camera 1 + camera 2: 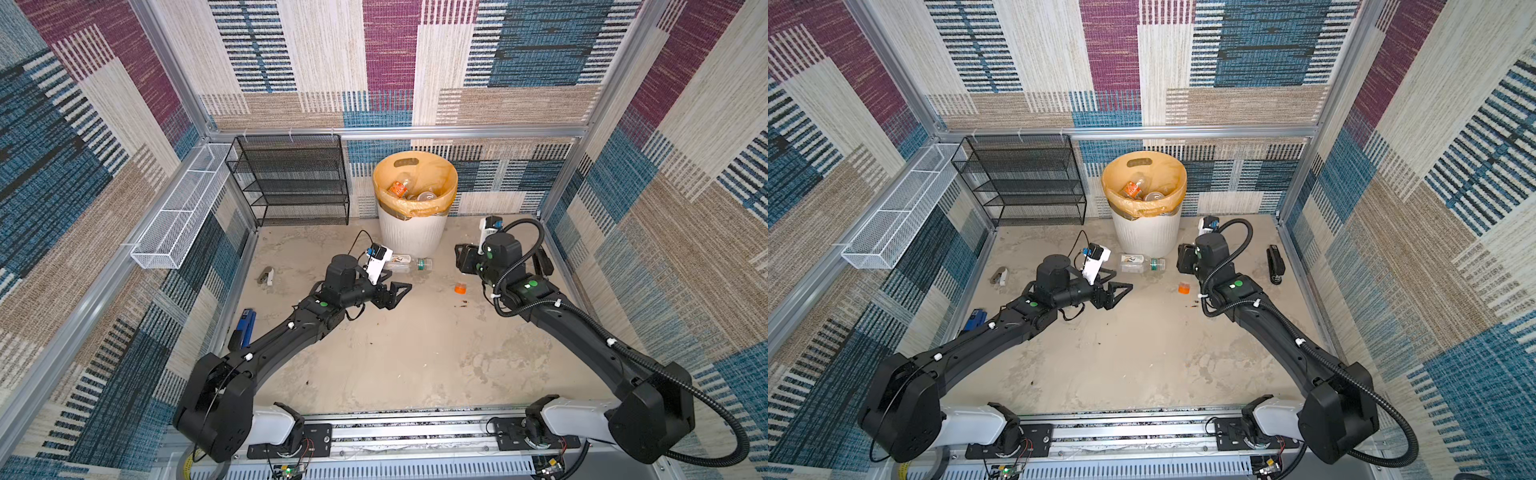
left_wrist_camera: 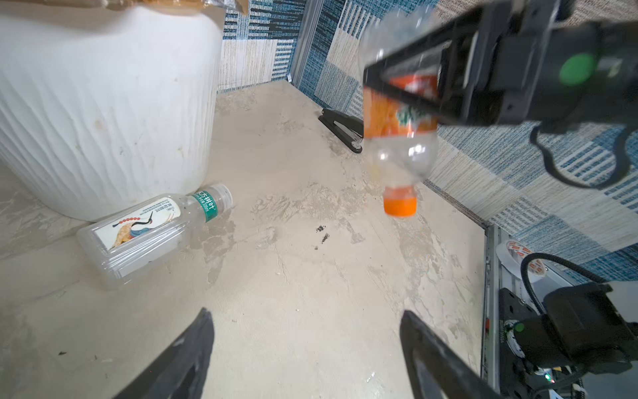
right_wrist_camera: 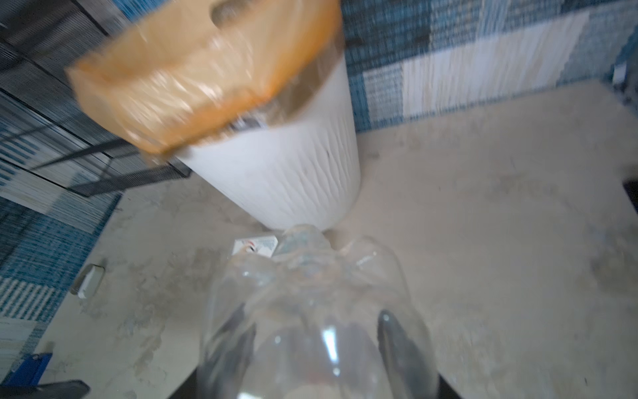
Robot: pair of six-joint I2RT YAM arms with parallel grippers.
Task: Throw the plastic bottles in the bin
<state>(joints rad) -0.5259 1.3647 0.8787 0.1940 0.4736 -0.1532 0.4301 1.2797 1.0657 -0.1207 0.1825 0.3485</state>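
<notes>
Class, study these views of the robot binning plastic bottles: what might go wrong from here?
1. The right gripper pinches the clear orange-labelled bottle cap-down; smooth plastic may slip out.
2. Hanging low, it might strike the wall of the white ribbed bin.
3. The clear green-banded bottle lies at the bin's foot; the open left gripper may roll it away.

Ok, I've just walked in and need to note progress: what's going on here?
A bottle clear-up is under way. The right gripper holds an orange-labelled bottle cap down, off the floor, beside the white bin. The left gripper is open and empty, near a clear green-labelled bottle lying on the floor by the bin's base. Several bottles already lie inside the bin.
</notes>
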